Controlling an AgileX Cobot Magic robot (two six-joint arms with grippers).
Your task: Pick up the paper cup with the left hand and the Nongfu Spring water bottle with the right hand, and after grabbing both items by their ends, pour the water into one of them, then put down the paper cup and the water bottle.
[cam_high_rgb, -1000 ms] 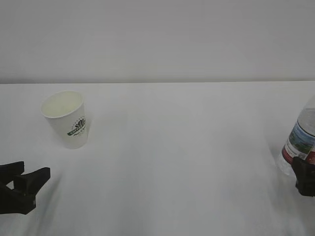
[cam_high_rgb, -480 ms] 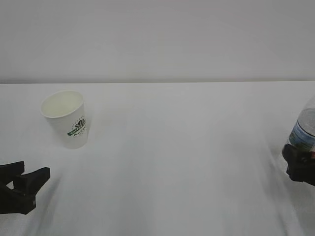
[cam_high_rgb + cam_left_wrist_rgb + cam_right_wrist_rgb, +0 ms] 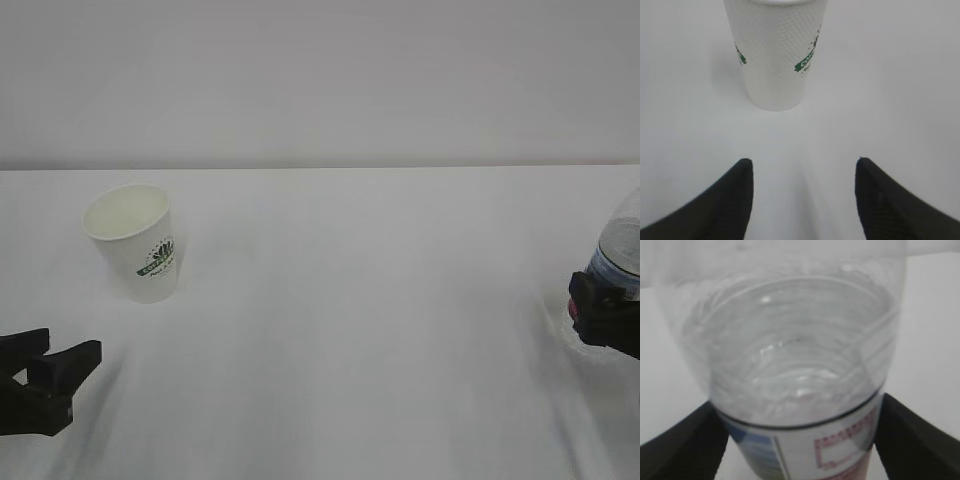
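Note:
The white paper cup [image 3: 135, 245] with its green logo stands upright at the left of the table, empty as far as I can see. In the left wrist view the paper cup [image 3: 775, 55] is straight ahead, well beyond my left gripper [image 3: 803, 162], which is open with only bare table between its jaws. That left gripper [image 3: 65, 352] sits low at the near left. The Nongfu Spring water bottle [image 3: 622, 245] stands at the right edge, partly cut off. My right gripper [image 3: 605, 315] is open, its jaws flanking the bottle [image 3: 790, 350] at the label's top edge. Water shows inside the clear body.
The white table [image 3: 350, 300] stretches between cup and bottle, with a plain pale wall behind it. Nothing else stands on it in these views.
My right gripper has slid forward and up along the bottle, now covering its label in the exterior view. The left gripper and the cup have not moved.

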